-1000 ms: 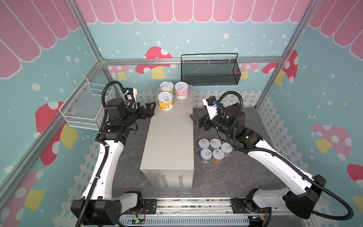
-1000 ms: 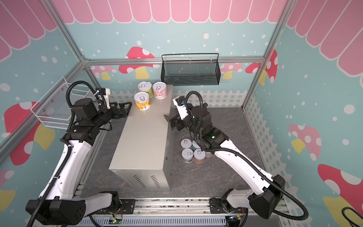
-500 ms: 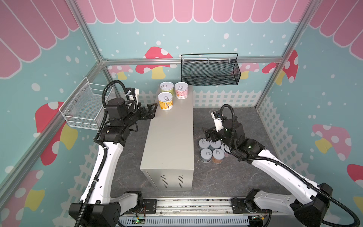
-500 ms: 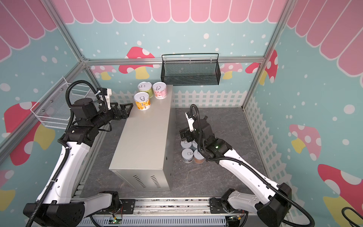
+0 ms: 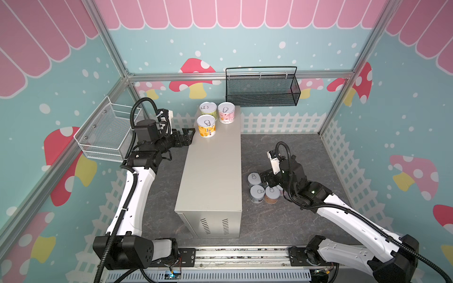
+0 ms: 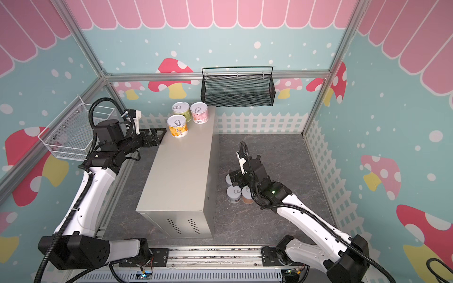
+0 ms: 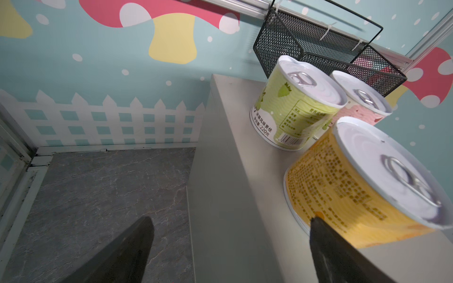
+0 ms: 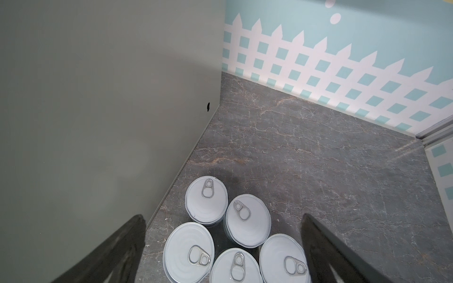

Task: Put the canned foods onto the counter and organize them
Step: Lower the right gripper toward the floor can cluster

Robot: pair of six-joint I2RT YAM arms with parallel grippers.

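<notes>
The counter [image 5: 212, 171] is a long beige-grey box in the middle of the floor. At its far end stand three canned foods: green [image 5: 208, 110], pink [image 5: 226, 113] and yellow [image 5: 206, 126]. My left gripper [image 5: 190, 135] hovers open at the counter's far left edge. In the left wrist view it [image 7: 231, 220] straddles that edge, with one finger just short of the yellow can [image 7: 355, 186]. Several more cans [image 8: 206, 198] with silver lids stand grouped on the floor right of the counter. My right gripper [image 8: 223, 218] hangs open just above them, holding nothing, as both top views show [image 6: 234, 177].
A black mesh basket [image 5: 262, 90] hangs on the back wall behind the counter's far end. A white wire basket [image 5: 105, 136] is fixed to the left wall beside my left arm. The counter's grey side wall [image 8: 98, 110] stands close to the floor cans.
My right gripper has moved from the counter's right edge down and forward to above the floor cans, and its jaws opened a little wider. The left gripper has hardly moved.
</notes>
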